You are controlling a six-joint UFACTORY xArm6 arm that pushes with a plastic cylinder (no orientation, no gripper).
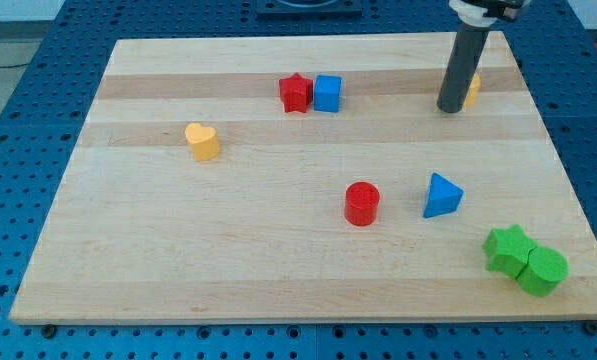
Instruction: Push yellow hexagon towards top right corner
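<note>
1. Wooden board (308,290): the pale work surface that carries every block; I use it as the landmark throughout.
2. My tip (449,109): the lower end of the dark rod, resting near the board's top right corner. The rod has no jaws, so nothing is clamped or held.
3. Yellow block (472,89): the task's piece, touching the right side of my tip and mostly hidden behind the rod; I cannot make out its shape.
4. Red star (295,93) and blue cube (327,93): side by side, touching, at the board's top centre.
5. Yellow heart (203,141): alone on the board's left half.
6. Red cylinder (361,203) and blue triangle (441,196): right of the board's centre, apart.
7. Green star (507,248) and green cylinder (544,270): touching, in the board's bottom right corner.
</note>
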